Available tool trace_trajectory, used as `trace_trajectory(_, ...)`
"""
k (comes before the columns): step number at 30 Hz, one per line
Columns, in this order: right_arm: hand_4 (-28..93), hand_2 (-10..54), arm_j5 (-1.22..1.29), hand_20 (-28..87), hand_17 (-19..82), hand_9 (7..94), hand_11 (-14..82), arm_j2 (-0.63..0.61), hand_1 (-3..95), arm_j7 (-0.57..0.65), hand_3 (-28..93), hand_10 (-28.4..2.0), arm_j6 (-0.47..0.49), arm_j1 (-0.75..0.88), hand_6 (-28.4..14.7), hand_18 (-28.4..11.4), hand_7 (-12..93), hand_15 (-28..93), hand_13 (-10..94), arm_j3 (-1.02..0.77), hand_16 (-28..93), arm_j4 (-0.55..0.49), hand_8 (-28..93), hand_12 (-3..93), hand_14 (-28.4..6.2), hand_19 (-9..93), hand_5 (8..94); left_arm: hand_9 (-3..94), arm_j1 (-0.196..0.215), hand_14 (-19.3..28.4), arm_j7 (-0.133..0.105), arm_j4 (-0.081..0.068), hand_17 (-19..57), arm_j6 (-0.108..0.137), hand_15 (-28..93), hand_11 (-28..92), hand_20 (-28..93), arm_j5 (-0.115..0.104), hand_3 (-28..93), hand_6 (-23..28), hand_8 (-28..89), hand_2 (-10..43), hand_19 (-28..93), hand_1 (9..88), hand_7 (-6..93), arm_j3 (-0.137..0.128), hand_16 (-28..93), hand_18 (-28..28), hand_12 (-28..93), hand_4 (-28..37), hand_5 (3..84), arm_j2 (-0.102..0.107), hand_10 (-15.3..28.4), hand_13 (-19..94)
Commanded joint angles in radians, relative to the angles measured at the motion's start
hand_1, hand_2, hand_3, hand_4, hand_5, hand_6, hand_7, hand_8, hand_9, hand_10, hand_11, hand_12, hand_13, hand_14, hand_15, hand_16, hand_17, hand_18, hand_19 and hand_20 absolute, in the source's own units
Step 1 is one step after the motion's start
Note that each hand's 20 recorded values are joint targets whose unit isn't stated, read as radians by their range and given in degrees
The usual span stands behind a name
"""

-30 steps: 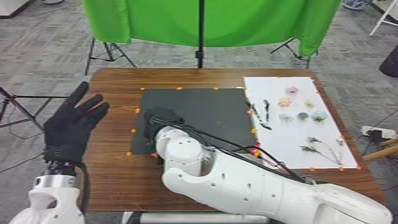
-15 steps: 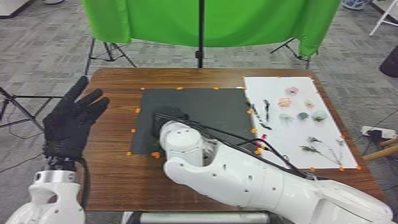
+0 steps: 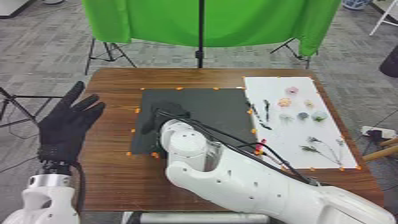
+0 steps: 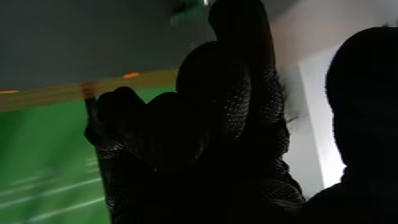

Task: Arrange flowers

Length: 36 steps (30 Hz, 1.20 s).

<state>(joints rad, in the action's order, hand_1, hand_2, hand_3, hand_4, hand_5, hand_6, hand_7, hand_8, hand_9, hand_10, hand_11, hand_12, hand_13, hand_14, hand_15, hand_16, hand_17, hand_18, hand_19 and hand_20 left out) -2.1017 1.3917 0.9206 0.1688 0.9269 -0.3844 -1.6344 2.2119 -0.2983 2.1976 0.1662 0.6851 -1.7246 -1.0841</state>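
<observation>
Your left hand (image 3: 64, 129): fingers open, at the table's (image 3: 124, 82) left edge
Your right hand (image 3: 169, 108): over the black mat (image 3: 222, 100), fingers closed
Your flowers (image 3: 284, 102): on the white sheet (image 3: 280, 136)

In the head view, the right hand (image 3: 166, 110) blends into the black mat (image 3: 209, 100), its outline hard to trace, and the white right arm (image 3: 249, 186) hides part of the mat's near edge. In the right wrist view, a dark green thing (image 4: 186, 7) is blurred and cut off.
</observation>
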Motion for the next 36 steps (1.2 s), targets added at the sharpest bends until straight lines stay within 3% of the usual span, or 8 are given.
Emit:
trace_trajectory(1, -26, -7.5, 0.027, 35, 49, 87.3, 54.4, -0.147, 30.8, 0.007, 64, -13.6, -0.059, 0.036, -2.4, -25.5, 24, 73, 86, -0.061, 22, -0.164, -12, 22.7, -8.9, 93, 90.6, 34.4, 0.14, 28.4, -0.071, 0.022, -9.1, 0.037, 49, 21, -5, -0.037, 81, 6.9, -9, 6.0, 54, 21.3, 9.1, 0.004, -12, 28.4, 10, -28.3, 34.5, -0.008, 20.7, 24)
trace_trajectory(7, -25, -4.6, 0.042, 34, 47, 85.5, 53.7, -0.282, 29.4, 0.019, 63, -14.4, -0.15, 0.199, -3.4, -26.3, 23, 73, 84, -0.204, 22, -0.31, -12, 23.0, -10.3, 93, 88.4, 34.4, 0.157, 28.4, -0.087, 0.01, -9.1, 0.041, 49, 21, -5, -0.057, 81, 6.8, -9, 6.1, 54, 20.7, 9.2, 0.028, -12, 28.4, 10, -28.3, 34.4, -0.023, 20.6, 24)
trace_trajectory(11, -25, -3.6, 0.017, 31, 45, 84.7, 52.2, -0.408, 28.6, 0.058, 64, -14.9, -0.251, 0.32, -3.6, -26.7, 22, 72, 83, -0.3, 22, -0.403, -12, 22.3, -10.9, 93, 87.1, 34.5, 0.175, 28.4, -0.114, 0.009, -9.1, 0.05, 49, 21, -5, -0.078, 80, 6.7, -9, 6.8, 54, 19.7, 9.2, 0.039, -12, 28.4, 10, -28.3, 34.4, -0.007, 20.7, 24)
trace_trajectory(12, -24, -3.5, 0.014, 30, 44, 83.9, 51.3, -0.441, 28.4, 0.064, 65, -15.2, -0.28, 0.358, -3.8, -26.9, 21, 72, 82, -0.337, 21, -0.427, -12, 22.0, -11.2, 93, 86.3, 34.5, 0.184, 28.4, -0.145, 0.01, -9.1, 0.061, 49, 21, -5, -0.096, 80, 6.8, -9, 7.0, 54, 19.3, 9.2, 0.05, -12, 28.4, 10, -28.3, 34.4, 0.016, 20.7, 24)
trace_trajectory(18, -24, -3.0, -0.095, 22, 39, 80.1, 46.5, -0.634, 28.7, 0.128, 68, -16.2, -0.427, 0.569, -4.8, -26.6, 20, 70, 77, -0.552, 19, -0.518, -12, 20.1, -12.6, 93, 81.6, 34.5, 0.191, 28.4, -0.171, 0.012, -9.1, 0.068, 49, 21, -5, -0.104, 80, 6.8, -9, 7.1, 54, 18.8, 9.1, 0.057, -11, 28.4, 10, -28.3, 34.4, 0.034, 20.7, 24)
trace_trajectory(25, -24, -4.7, -0.195, 10, 30, 67.2, 41.3, -0.725, 29.7, 0.233, 72, -19.3, -0.446, 0.688, -7.2, -26.3, 16, 72, 65, -0.691, 14, -0.5, -12, 16.9, -15.6, 91, 66.2, 34.6, 0.184, 28.4, -0.188, 0.006, -9.1, 0.06, 49, 21, -5, -0.108, 81, 6.8, -9, 6.9, 54, 18.7, 9.2, 0.07, -11, 28.4, 10, -28.3, 34.4, 0.041, 20.6, 24)
trace_trajectory(27, -25, -4.8, -0.179, 10, 29, 66.5, 40.8, -0.745, 30.0, 0.258, 73, -19.5, -0.44, 0.736, -7.3, -26.3, 16, 72, 65, -0.741, 13, -0.493, -12, 16.5, -15.8, 91, 65.2, 34.6, 0.183, 28.4, -0.21, 0.005, -9.1, 0.066, 49, 21, -5, -0.125, 80, 6.8, -9, 7.0, 54, 18.8, 9.2, 0.081, -11, 28.4, 10, -28.3, 34.4, 0.06, 20.7, 24)
trace_trajectory(36, -25, -6.3, -0.15, 7, 28, 65.1, 40.5, -0.808, 30.9, 0.286, 74, -19.8, -0.349, 0.977, -7.6, -26.5, 15, 72, 64, -0.938, 12, -0.482, -12, 16.1, -16.0, 91, 62.9, 34.5, 0.177, 28.4, -0.176, 0.005, -9.1, 0.052, 49, 21, -5, -0.105, 80, 6.8, -9, 6.9, 54, 18.8, 9.3, 0.068, -11, 28.4, 10, -28.3, 34.4, 0.038, 20.7, 24)
